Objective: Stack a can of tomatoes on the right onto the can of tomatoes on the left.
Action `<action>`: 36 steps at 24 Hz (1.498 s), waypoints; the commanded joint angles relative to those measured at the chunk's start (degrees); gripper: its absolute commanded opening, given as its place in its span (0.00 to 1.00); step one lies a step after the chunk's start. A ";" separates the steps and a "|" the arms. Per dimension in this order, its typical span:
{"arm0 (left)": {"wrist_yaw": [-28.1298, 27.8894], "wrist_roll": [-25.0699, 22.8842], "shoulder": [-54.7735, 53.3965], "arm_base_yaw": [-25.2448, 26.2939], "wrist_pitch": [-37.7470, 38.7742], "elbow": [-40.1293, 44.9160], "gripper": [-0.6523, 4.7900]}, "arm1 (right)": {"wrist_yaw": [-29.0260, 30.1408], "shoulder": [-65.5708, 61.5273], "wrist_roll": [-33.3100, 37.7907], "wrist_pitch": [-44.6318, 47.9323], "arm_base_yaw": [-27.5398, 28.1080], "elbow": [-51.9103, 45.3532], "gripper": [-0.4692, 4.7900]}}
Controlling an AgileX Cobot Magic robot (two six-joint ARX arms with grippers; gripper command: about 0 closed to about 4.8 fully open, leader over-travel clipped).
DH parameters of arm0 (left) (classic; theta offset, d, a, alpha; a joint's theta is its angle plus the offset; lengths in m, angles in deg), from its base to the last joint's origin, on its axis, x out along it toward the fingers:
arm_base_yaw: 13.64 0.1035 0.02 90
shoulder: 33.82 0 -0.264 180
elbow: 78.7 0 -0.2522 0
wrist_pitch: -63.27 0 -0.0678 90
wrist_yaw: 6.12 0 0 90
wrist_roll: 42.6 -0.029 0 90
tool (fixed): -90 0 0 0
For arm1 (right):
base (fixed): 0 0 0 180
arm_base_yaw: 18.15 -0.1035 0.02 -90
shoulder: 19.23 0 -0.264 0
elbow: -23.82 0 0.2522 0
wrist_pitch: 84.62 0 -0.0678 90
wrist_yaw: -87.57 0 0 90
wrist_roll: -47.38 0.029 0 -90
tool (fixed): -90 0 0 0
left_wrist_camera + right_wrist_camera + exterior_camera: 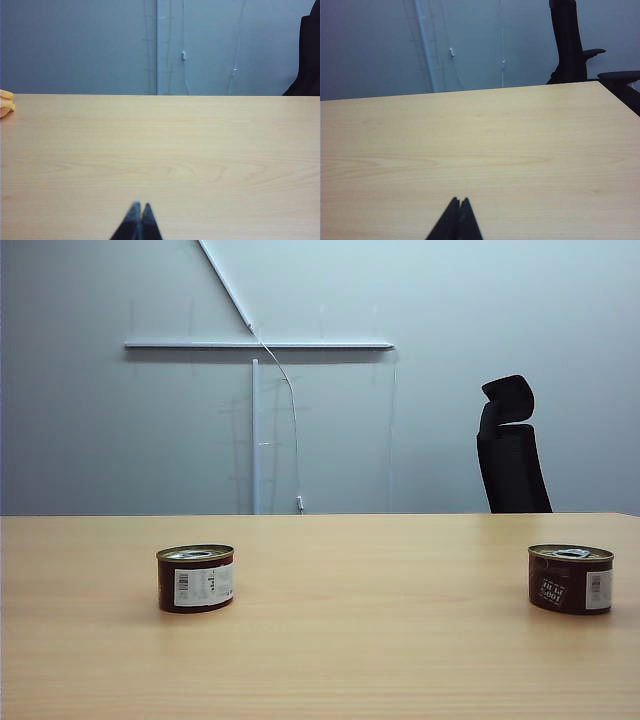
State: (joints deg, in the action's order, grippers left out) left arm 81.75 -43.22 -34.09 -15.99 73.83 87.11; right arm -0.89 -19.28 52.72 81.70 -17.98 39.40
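Left gripper (pixel 139 206): jaws closed, tips pressed together, holding nothing, low over bare bench (pixel 160 150) in its wrist view. Right gripper (pixel 459 201): jaws likewise closed and empty, over bare wood. Neither arm appears in the exterior view, so both seem parked back from the work area.

Task objects, seen only in the exterior view: the left can of tomatoes (pixel 195 578) stands upright on the bench left of centre, white label facing the camera; the right can of tomatoes (pixel 570 579) stands upright near the right edge of that view, well apart from the first. Both keep their lids uppermost and nothing rests on either.

Step in hand: none begun, judging by the layout; the cans are unstacked and untouched. The next move calls for the right jaws to part, reach the right can, and close about its side wall. The can must stay level when carried across.

Differences between views: neither wrist view shows a can. The left wrist view alone shows an orange object (pixel 6 102) at the bench's edge, too cropped to identify. The right wrist view shows the black office chair (pixel 568 42) with its armrests; the exterior view gives only its back.
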 commanded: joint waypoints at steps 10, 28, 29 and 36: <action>-1.86 -0.44 -0.37 -3.30 -0.63 -0.09 0.12 | 1.03 0.09 1.29 1.11 -0.07 0.37 0.08; -1.68 -0.44 -15.47 -39.15 -0.31 -0.15 0.12 | 13.27 -0.61 11.61 -8.20 -0.11 6.84 0.08; -1.64 -0.44 -15.45 -39.15 -0.28 -0.15 0.12 | 13.55 -1.25 11.56 -11.13 -0.11 8.52 0.08; -1.73 -0.44 -15.28 -39.50 -0.31 -0.07 0.12 | 15.85 -21.66 4.85 -14.84 -0.13 18.08 0.36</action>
State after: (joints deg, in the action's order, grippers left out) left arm 79.83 -43.24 -49.35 -55.52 74.22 87.07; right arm 14.21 -37.69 59.56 66.20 -18.16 56.32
